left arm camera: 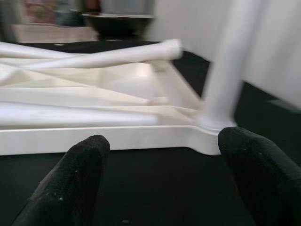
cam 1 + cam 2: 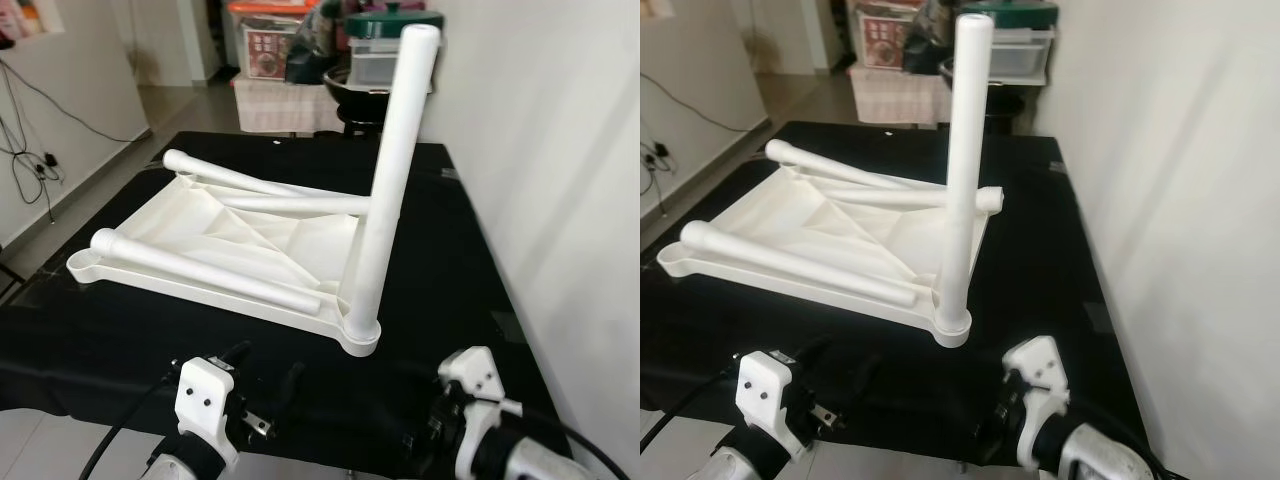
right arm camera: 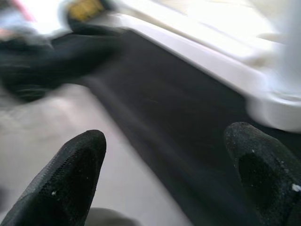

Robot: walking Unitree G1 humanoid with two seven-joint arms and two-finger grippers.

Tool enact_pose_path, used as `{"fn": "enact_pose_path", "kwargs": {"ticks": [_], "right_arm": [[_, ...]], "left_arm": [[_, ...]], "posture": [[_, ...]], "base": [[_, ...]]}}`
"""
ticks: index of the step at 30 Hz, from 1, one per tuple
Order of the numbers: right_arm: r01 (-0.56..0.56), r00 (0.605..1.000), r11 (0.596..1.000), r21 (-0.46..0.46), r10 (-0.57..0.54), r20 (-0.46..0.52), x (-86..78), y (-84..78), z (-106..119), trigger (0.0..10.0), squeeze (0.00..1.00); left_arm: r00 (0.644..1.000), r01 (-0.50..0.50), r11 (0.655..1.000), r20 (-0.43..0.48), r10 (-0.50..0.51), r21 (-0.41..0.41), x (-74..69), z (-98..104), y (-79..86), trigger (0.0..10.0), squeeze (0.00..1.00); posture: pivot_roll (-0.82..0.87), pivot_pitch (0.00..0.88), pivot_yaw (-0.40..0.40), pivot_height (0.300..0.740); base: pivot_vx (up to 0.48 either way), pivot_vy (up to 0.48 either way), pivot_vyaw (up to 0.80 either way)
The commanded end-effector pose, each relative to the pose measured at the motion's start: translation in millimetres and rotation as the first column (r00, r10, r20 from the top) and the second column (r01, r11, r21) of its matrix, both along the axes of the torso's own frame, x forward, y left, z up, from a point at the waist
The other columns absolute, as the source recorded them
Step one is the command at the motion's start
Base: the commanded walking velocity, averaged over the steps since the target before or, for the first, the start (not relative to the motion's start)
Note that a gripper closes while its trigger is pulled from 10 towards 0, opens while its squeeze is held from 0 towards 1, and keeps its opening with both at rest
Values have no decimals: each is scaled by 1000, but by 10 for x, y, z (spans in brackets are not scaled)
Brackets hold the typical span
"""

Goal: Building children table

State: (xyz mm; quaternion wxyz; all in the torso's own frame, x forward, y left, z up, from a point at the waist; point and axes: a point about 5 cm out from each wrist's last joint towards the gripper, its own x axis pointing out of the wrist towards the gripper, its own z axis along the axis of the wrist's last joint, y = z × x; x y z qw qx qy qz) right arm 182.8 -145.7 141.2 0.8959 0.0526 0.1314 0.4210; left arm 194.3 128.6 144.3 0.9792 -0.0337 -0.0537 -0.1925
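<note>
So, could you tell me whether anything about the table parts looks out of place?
Only one leg stands upright in a corner of the upside-down tabletop. Three other legs lie loose across it, unfitted. Nothing looks broken.

Each arm ends in a white plastic wrist housing with small dark screw holes. The left claw (image 2: 262,380) and right claw (image 2: 985,425) have black, grainy-textured fingers (image 1: 75,183). Black cables trail from the left wrist at the lower left of the frame.

A home room, tiled floor (image 2: 100,175), white walls (image 2: 560,150), stacked storage boxes (image 2: 268,45), a wall cable (image 2: 30,130), black-covered table (image 2: 450,270)
</note>
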Motion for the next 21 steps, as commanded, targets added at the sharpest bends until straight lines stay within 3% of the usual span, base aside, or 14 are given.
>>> {"fn": "enact_pose_path", "kwargs": {"ticks": [1,6,7,10,11,14,21], "right_arm": [[-78,996,994,76,75,41,30,121,106,10000,0],[-35,996,997,75,29,87,187,200,111,10000,0],[35,994,997,73,-42,100,311,200,90,10000,0],[80,991,994,72,-88,105,389,201,79,10000,0],[156,982,985,68,-162,99,495,174,44,10000,0],[253,962,965,68,-258,93,638,112,6,10000,0],[311,943,949,48,-315,108,737,84,-11,10000,0]], "left_arm": [[994,-108,992,-28,110,66,51,-66,100,10000,0],[982,-187,977,-17,189,99,80,-69,154,10000,0],[975,-218,970,-6,220,109,84,-63,172,10000,0],[971,-239,964,2,241,116,87,-60,184,10000,0],[962,-268,954,-11,272,135,96,-85,205,10000,0],[948,-305,941,-48,315,143,123,-147,238,10000,0],[945,-311,939,-61,322,144,173,-172,241,10000,0]], "posture": [[-53,36,-36,740],[-42,28,-39,740],[-33,22,-43,740],[-33,22,-43,740],[-14,17,-54,740],[-10,14,-54,740],[-10,8,-49,740]], "base": [[0,0,0],[0,0,0],[0,0,0],[0,0,0],[0,0,0],[0,480,0],[0,480,0]]}}
